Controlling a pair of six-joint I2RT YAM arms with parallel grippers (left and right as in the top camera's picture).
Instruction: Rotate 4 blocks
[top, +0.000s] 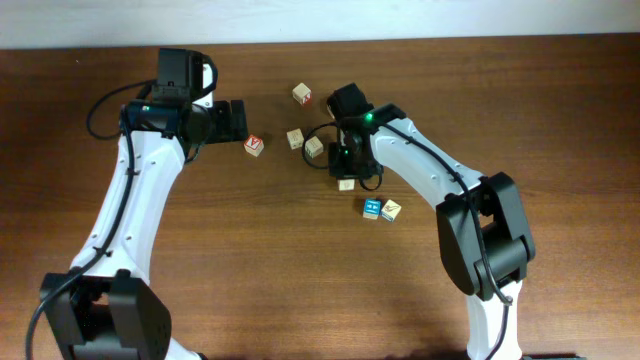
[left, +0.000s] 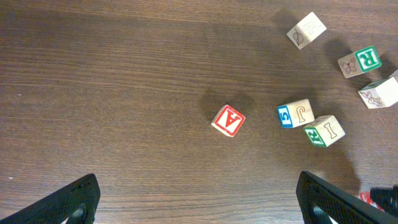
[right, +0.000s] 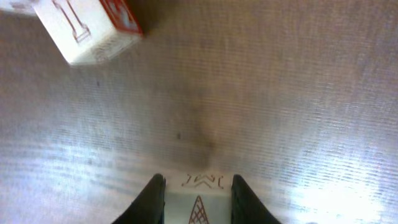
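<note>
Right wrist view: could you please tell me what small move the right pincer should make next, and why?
Probably carry the block over beside the blue-topped block and let it go. The right pincer appears closed on its two sides, and the nearest other block lies well clear, so moving should not bump anything.

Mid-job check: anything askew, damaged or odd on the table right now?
Nothing stands out. The blocks lie scattered at mixed angles, flat on the table, none visibly damaged. The right gripper clasps one pale block.
</note>
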